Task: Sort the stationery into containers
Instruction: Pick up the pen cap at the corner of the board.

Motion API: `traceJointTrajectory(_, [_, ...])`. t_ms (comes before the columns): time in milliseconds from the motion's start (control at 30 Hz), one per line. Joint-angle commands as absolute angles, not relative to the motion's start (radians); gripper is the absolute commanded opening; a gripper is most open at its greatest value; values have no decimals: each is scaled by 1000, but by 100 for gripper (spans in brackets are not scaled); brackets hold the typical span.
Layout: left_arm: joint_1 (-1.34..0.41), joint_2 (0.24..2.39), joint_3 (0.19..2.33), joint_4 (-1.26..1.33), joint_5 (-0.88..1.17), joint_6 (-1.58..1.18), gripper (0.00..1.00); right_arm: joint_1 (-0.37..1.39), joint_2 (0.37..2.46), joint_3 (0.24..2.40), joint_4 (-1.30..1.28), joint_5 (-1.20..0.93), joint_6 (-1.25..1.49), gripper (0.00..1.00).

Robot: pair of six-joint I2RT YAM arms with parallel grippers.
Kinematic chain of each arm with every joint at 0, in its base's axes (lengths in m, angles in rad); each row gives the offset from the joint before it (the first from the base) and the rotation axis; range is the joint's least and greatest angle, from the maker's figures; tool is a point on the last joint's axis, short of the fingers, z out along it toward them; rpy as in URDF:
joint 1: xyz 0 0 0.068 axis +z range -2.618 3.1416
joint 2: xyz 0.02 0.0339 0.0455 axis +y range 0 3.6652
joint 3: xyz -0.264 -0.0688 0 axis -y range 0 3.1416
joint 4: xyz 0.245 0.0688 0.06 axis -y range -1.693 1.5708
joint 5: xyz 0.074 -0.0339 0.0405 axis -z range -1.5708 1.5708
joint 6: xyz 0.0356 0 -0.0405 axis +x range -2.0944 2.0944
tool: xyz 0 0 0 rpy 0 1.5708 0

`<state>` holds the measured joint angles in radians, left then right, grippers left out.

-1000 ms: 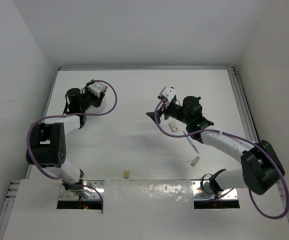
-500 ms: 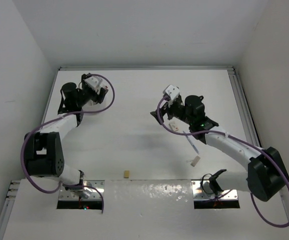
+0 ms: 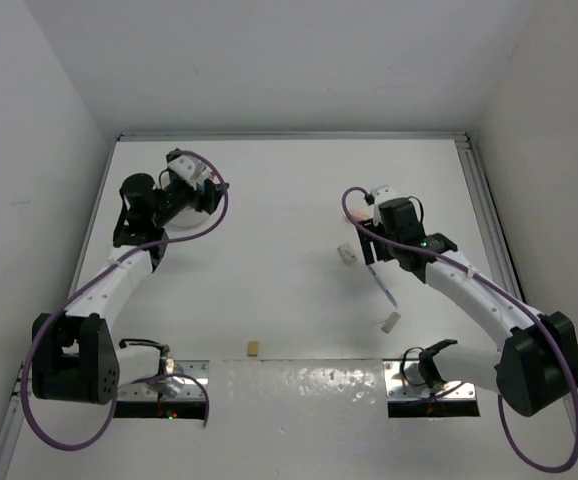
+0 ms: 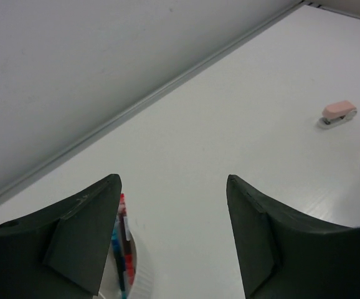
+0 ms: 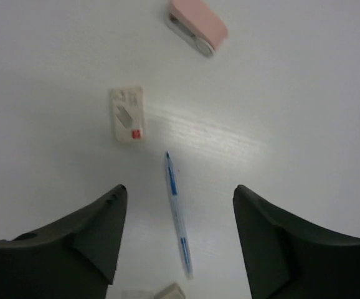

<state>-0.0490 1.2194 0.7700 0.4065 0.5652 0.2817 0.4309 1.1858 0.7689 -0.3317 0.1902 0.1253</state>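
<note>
Two pincers: I see left pincer (image 4: pixel 172 187), right pincer (image 5: pixel 179 190) wide, empty.
Blue pen (image 5: pixel 176 215): slim, perhaps plastic, axis near-far.

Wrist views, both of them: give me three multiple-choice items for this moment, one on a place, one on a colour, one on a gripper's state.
1. Where does the red-and-blue pen lie?
A. Inside the white bowl.
B. In a drawer.
C. In a cardboard box.

2. What colour is the stapler in the right wrist view?
A. Green.
B. Pink.
C. Yellow.

3. How does the right gripper stand?
A. Open and empty above the blue pen.
B. Shut on that pen.
C. Shut on a ruler.

Answers:
1 A: the left wrist view shows its red and blue barrel inside the bowl's rim.
2 B: its body is plainly pink.
3 A: the jaws stand apart with nothing between them, and the pen lies below.
</note>
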Motion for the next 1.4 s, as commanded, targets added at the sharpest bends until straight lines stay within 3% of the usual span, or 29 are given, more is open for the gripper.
traceJointTrajectory(0, [-67,1181,738,399,535,221,66,393,1230,732,-440,287,232,71])
traceJointTrajectory(67, [-77,1164,729,402,512,218,66,376,1265,733,-463,278,245,69])
traceJointTrajectory(100, [-78,1158,723,403,505,216,66,371,1297,753,-513,266,248,56])
traceJointTrajectory(133, [-83,1152,721,402,491,218,66,371,1310,764,-543,241,256,50])
traceJointTrajectory(300, [-94,1106,684,417,451,222,66,397,1330,807,-714,175,592,42])
traceJointTrajectory(367, [-92,1106,672,448,451,201,66,419,1304,787,-727,202,733,44])
traceJointTrajectory(500, [-100,1117,654,495,456,176,65,469,1149,606,-552,297,1080,57])
traceJointTrajectory(600, [-121,1121,649,503,445,196,66,443,1120,575,-604,416,1311,56])
traceJointTrajectory(667, [-132,1126,647,505,440,210,66,439,1105,531,-560,396,1408,50])
traceJointTrajectory(867, [-161,1176,635,555,417,207,66,503,1124,480,-575,311,1774,48])
traceJointTrajectory(1367, [-189,1210,621,610,407,195,66,571,1108,393,-601,331,1925,43])
